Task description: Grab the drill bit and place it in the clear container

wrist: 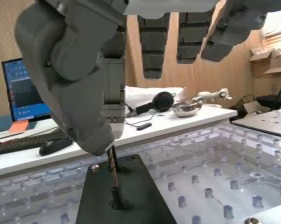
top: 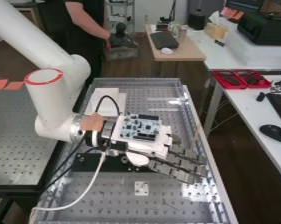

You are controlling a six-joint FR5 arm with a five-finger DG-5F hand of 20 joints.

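In the high view the hand (top: 180,162) is over the bench, above a black plate (top: 89,162). In the wrist view the hand (wrist: 84,95) has its thumb and one finger brought together at the upper end of a thin dark drill bit (wrist: 115,172), pinching it. The bit stands nearly upright, its lower end at a small dark holder on the black plate (wrist: 140,207). The other fingers hang fairly straight, apart from the bit. I cannot make out the clear container with certainty.
A metal-edged bench (top: 184,200) with a pegged surface lies below the arm. A white box (top: 112,102) stands near its far end. The side table (top: 270,152) holds red trays (top: 240,79) and a mouse (top: 275,133). Headphones (wrist: 160,102) and a metal bowl (wrist: 186,108) are in the wrist view.
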